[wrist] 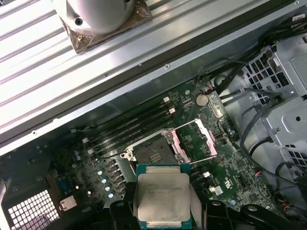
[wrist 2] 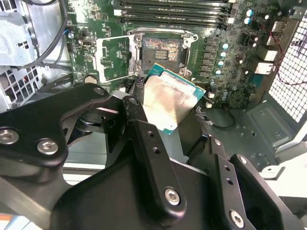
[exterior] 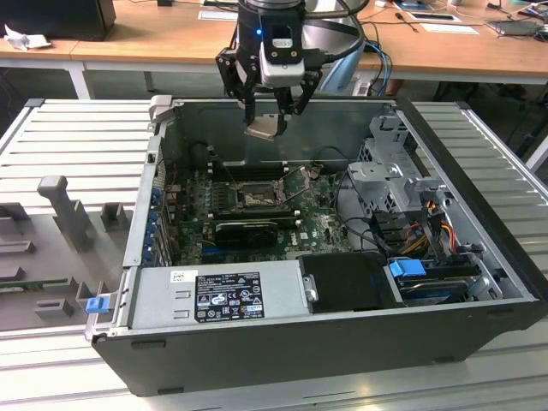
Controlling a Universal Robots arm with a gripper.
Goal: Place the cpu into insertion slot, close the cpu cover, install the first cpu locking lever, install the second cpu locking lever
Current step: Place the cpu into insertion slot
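My gripper (exterior: pixel 268 120) hangs above the open computer case, shut on the cpu (exterior: pixel 265 128). The cpu (wrist: pixel 162 197) is a flat square chip with a pale silver top and green edge, held tilted between the fingers (wrist 2: pixel 148 143). It is well above the board and apart from it. Below it lies the insertion slot (exterior: pixel 254 199), a square black socket (wrist: pixel 153 151) with a dark centre on the green board (wrist 2: pixel 161 51). The cpu cover (wrist: pixel 192 139) is swung open beside the socket, its frame showing as a silver window plate (wrist 2: pixel 113 58).
Long black memory slots (wrist: pixel 129 124) run along the far side of the socket. A black graphics card (exterior: pixel 247 231) lies nearer the power supply (exterior: pixel 223 295). A metal drive cage (exterior: pixel 398 184) and cables stand at the exterior view's right. The case walls (exterior: pixel 342 128) surround the board.
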